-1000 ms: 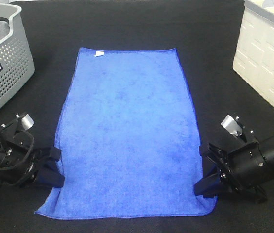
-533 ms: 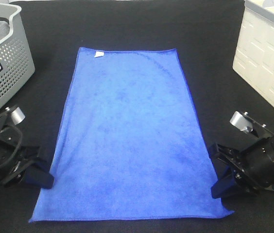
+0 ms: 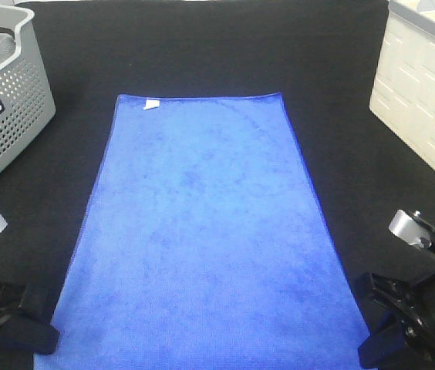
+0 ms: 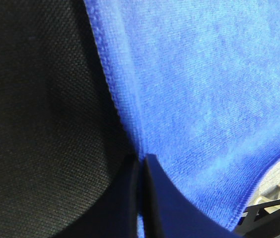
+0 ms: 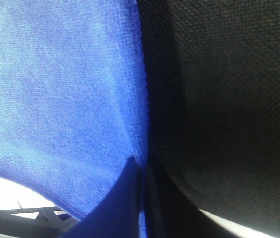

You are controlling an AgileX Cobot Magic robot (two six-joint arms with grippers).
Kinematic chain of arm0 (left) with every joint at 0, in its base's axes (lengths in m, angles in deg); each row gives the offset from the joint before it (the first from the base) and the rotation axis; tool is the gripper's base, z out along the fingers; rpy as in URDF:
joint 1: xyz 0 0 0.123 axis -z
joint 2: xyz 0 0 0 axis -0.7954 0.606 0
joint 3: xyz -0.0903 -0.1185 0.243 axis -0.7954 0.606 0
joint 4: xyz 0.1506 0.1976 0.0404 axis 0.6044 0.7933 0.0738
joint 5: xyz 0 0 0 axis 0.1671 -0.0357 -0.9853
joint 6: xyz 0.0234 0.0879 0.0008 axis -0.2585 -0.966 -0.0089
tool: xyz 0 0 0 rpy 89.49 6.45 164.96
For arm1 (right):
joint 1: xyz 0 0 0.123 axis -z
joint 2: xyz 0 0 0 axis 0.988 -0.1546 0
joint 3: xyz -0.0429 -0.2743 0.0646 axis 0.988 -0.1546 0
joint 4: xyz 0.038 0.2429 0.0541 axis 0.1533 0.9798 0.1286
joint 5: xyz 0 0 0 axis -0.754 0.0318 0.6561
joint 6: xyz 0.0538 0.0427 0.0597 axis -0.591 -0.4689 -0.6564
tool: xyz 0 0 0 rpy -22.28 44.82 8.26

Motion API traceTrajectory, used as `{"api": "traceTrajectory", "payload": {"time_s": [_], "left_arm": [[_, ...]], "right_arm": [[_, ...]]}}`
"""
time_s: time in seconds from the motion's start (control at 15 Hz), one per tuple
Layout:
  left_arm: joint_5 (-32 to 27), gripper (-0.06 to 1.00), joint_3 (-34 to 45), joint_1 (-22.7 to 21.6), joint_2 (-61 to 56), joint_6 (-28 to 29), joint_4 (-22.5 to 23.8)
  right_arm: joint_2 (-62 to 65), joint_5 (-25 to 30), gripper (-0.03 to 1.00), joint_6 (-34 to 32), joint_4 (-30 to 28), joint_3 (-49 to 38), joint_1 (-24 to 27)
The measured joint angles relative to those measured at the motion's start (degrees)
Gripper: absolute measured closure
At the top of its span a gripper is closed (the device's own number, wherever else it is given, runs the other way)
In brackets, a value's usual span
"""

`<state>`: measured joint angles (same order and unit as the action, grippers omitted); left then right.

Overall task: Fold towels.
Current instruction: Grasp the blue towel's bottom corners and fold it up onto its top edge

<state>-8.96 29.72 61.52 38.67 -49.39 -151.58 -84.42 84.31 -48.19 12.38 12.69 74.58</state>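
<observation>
A blue towel (image 3: 202, 239) lies spread flat on the black surface (image 3: 202, 46). It runs lengthwise from the upper middle of the overhead frame down to its bottom edge. The far hem is straight, and a small white tag (image 3: 151, 104) sits just inside the far left corner. The cloth looks smooth, with only faint creases across its middle.

The left end effector (image 3: 38, 339) sits in the lower left of the overhead frame, touching the towel's left side hem at the near corner. In the left wrist view its 2 dark fingers (image 4: 162, 198) are pressed together in a narrow wedge. The blue hem runs down into the slit between them, so it is clamped on the towel's edge.

The right end effector (image 3: 373, 351) sits in the lower right of the overhead frame, against the right side hem at the other near corner. The right wrist view shows the same thing: 2 fingers closed tight with the hem pinched between them, blue cloth on one side and black weave on the other.

A grey perforated basket (image 3: 9, 100) stands at the upper left, well apart from the towel. A white ribbed bin (image 3: 422, 92) stands at the upper right, also well apart.
</observation>
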Motion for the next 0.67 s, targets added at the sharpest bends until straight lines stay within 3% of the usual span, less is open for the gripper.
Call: {"api": "traceTrajectory", "payload": {"time_s": [0.27,0.47,0.67], "left_arm": [[0.63,0.94,-2.92,0.0,0.17,0.11,-0.29],[0.69,0.94,-14.73,0.0,4.47,3.55,1.83],[0.52,0.94,-31.63,0.0,13.29,12.89,11.0]], "right_arm": [[0.11,0.23,0.97,0.17,-1.49,4.07,0.0],[-4.76,3.78,0.97,-0.52,-2.92,18.56,0.0],[-13.75,7.68,0.97,-6.42,-8.59,37.76,0.0]]}}
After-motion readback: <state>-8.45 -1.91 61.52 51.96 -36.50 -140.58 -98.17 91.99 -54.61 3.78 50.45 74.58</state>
